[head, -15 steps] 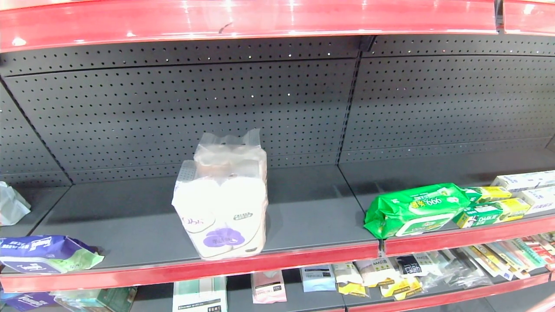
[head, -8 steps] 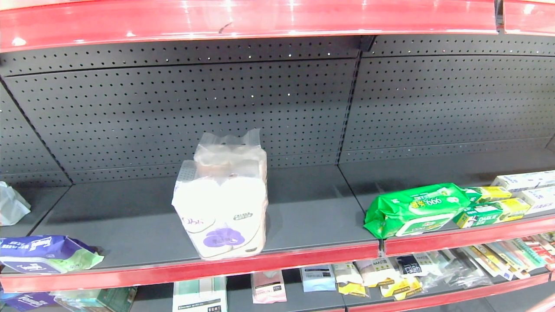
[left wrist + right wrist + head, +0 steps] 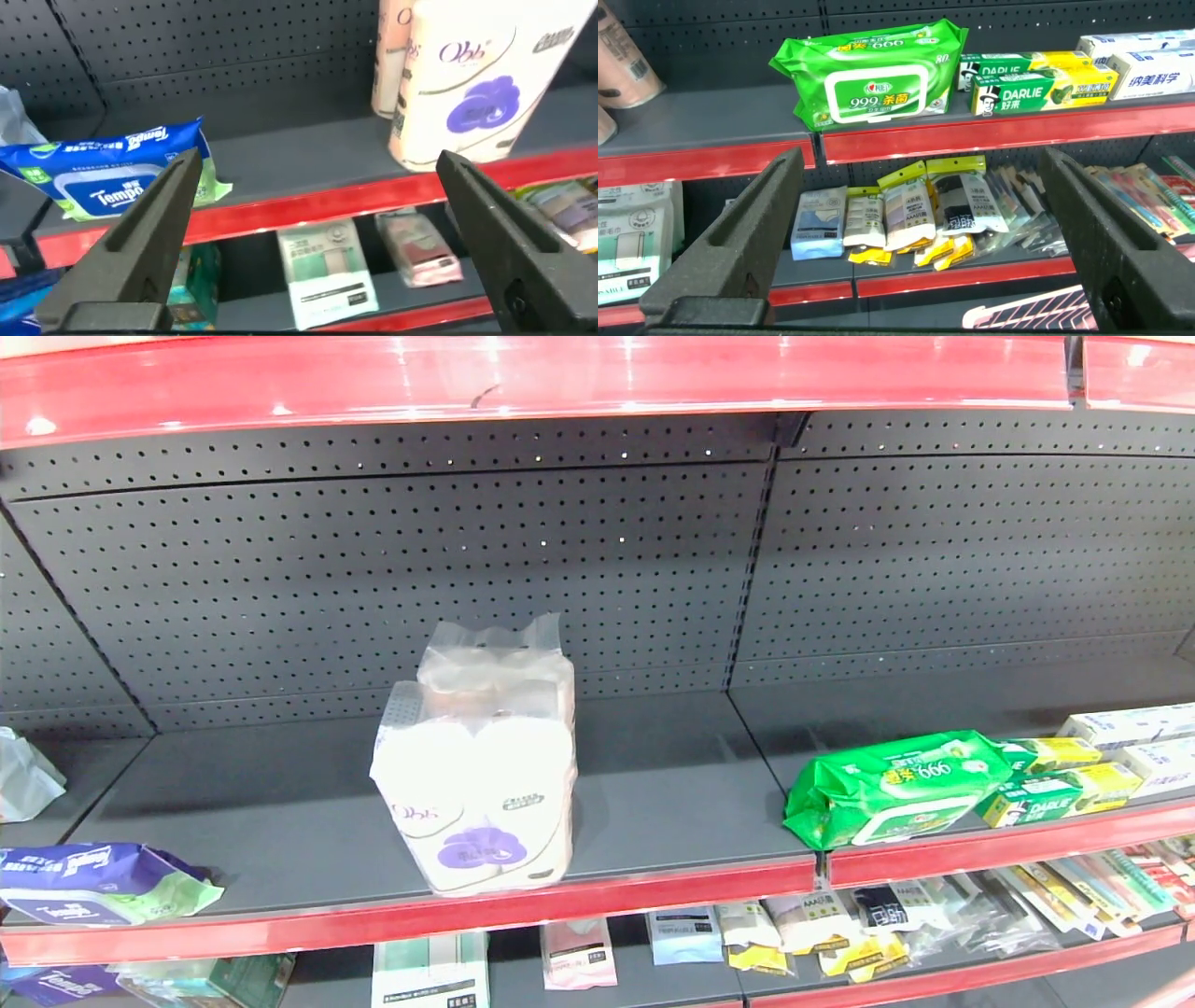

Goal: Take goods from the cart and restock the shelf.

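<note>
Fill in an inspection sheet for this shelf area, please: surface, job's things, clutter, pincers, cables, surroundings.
Surface: grey shelf with red front edge, mostly bare.
Job's things: roll pack standing upright near the front edge.
Clutter: green wipes and toothpaste boxes to its right; blue pack to its left.
Pincers: left pincer open, empty; right pincer open, empty.
Cables: nothing seen.
Surroundings: pegboard behind; sachets on the shelf below.

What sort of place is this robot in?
Most likely a shop aisle, perhaps a supermarket: red-edged grey metal shelves with a perforated back panel, a plastic-wrapped pack of white toilet rolls, and a green soft pack of wet wipes.
</note>
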{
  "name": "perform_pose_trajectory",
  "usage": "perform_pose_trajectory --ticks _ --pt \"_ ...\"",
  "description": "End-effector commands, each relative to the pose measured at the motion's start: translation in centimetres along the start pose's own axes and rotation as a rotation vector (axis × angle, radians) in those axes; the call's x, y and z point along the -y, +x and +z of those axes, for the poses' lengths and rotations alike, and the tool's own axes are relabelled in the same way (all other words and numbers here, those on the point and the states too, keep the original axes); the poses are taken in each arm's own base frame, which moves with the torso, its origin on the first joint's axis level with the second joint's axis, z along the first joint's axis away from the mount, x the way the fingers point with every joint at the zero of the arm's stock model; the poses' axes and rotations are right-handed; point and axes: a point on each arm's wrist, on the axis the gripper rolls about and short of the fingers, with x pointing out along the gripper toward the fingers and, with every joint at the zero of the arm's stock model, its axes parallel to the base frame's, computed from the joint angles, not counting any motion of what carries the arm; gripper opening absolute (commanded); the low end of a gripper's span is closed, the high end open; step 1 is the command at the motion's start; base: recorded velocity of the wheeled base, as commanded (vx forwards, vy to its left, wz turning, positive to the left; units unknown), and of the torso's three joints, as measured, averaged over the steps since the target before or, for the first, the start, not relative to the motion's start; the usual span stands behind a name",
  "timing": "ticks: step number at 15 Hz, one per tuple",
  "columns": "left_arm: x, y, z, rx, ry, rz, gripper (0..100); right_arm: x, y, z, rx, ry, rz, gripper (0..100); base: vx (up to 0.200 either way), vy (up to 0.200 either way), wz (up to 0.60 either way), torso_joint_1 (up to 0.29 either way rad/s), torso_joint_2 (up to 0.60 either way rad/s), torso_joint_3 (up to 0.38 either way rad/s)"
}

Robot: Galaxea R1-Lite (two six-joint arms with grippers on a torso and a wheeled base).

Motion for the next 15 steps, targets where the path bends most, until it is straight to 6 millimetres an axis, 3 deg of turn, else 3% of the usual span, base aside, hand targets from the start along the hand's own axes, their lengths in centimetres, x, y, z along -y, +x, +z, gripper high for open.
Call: perform_pose_trajectory --ticks 1,14,15 --pt "0.0 0.02 -0.03 -0.003 0.046 0.0 100 0.0 0.01 0.03 -0.001 0.0 0.001 100 0.0 0.0 0.0 0.0 0.0 0.0" --pt "0.02 0.01 -0.02 -0.004 0.046 -0.009 100 0.0 0.01 -0.01 -0.001 0.0 -0.001 100 0.0 0.0 0.0 0.0 0.0 0.0" --pt "0.06 0.01 -0.01 -0.002 0.046 -0.024 100 0.01 0.02 -0.01 -0.003 0.0 -0.002 100 0.0 0.0 0.6 0.002 0.0 0.002"
